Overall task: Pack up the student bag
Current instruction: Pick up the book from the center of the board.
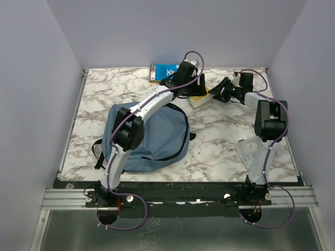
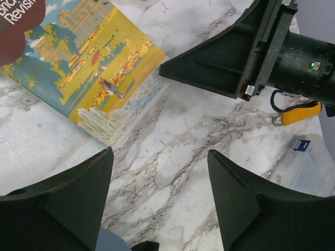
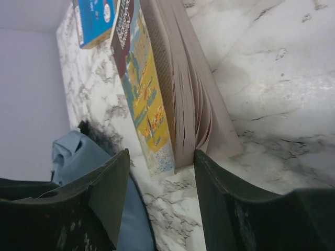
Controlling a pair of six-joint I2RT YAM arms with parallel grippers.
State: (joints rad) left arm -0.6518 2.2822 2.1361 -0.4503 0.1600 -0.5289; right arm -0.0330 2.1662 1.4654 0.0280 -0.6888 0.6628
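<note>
The dusty-blue student bag (image 1: 152,138) lies flat at the table's near left; a fold of it shows in the right wrist view (image 3: 89,162). A paperback with a yellow and blue cover (image 1: 201,100) lies beyond the bag, between both grippers. My left gripper (image 1: 197,93) is open and empty over bare marble (image 2: 159,157), with the book (image 2: 89,68) just ahead to the left. My right gripper (image 1: 214,95) is open (image 3: 161,159), its jaws either side of the near corner of the book (image 3: 172,99), whose pages fan apart.
A blue book (image 1: 162,72) lies at the far edge and also shows in the right wrist view (image 3: 94,18). A clear plastic case (image 1: 248,151) lies near the right arm. An orange-handled tool (image 2: 298,112) lies by it. Walls close three sides.
</note>
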